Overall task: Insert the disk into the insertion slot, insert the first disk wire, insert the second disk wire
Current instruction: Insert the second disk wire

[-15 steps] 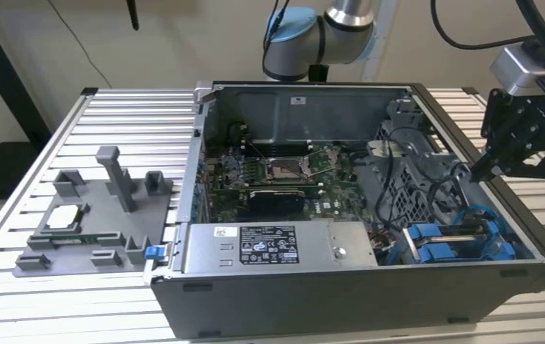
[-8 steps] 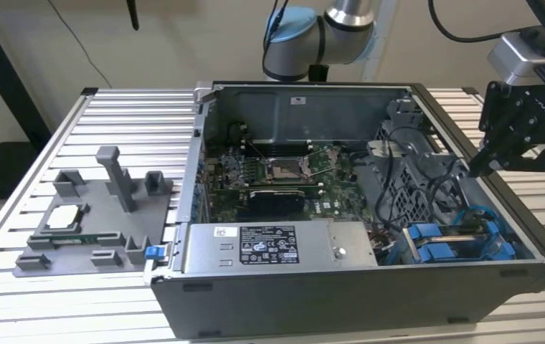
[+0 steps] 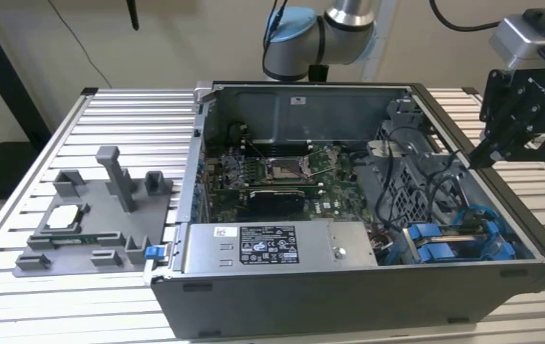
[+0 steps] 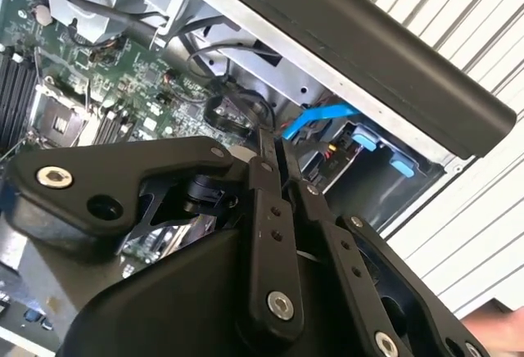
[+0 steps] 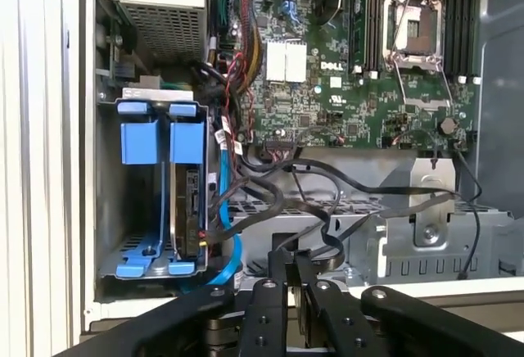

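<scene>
The open computer case point(image 3: 349, 301) lies on a slatted table. At its front corner the dark drive cage point(image 5: 110, 210) holds blue carriers point(image 5: 139, 140). A disk point(image 5: 192, 210) sits in one narrow bay, the insertion slot, behind its blue carrier front point(image 5: 187, 136). A blue wire point(image 5: 223, 218) curves along the disk's side, and black wires point(image 5: 327, 185) loop beside the cage. My black gripper point(image 3: 472, 159) hangs above the case's edge at the exterior view's right, over the black wires. Its fingers point(image 4: 266, 177) stand together, shut, with nothing seen between them; in the first wrist view the gripper point(image 5: 291, 279) is just short of the wire loops.
The motherboard with its square silver processor socket point(image 3: 282, 168) fills the case's middle. A power supply point(image 3: 272, 247) lies along the front. A grey fixture tray point(image 3: 91, 222) with a processor chip point(image 3: 65, 217) stands on the table at the exterior view's left.
</scene>
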